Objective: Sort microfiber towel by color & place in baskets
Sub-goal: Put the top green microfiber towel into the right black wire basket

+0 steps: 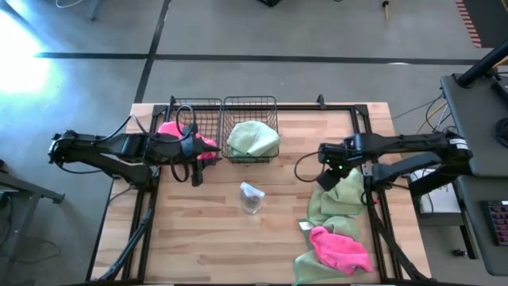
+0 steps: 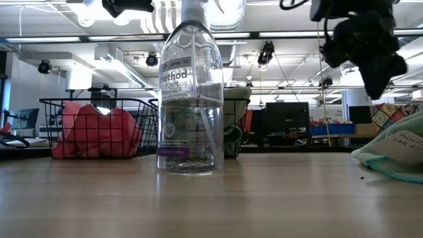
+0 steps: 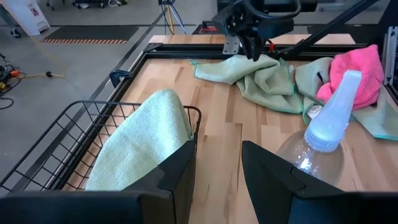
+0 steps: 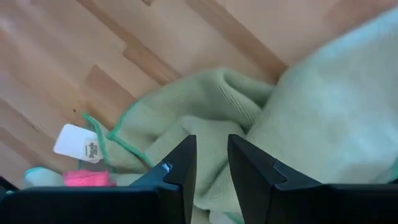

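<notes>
Green towel (image 4: 217, 118) sits below the right gripper's (image 4: 211, 155) parted, empty fingers.

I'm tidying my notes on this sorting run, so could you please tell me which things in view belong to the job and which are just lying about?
Job:
- hot pink microfiber towels
- pale sage green microfiber towels
- two black wire-mesh baskets

Lying about:
- clear plastic spray bottle
- white paper tag

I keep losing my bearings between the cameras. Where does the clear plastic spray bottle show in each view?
High view: clear plastic spray bottle at table centre, below the black wire-mesh baskets.
Low view: centre foreground, baskets behind.
Left wrist view: lower right.
Right wrist view: not in it.
Shared landmark: the baskets.
</notes>
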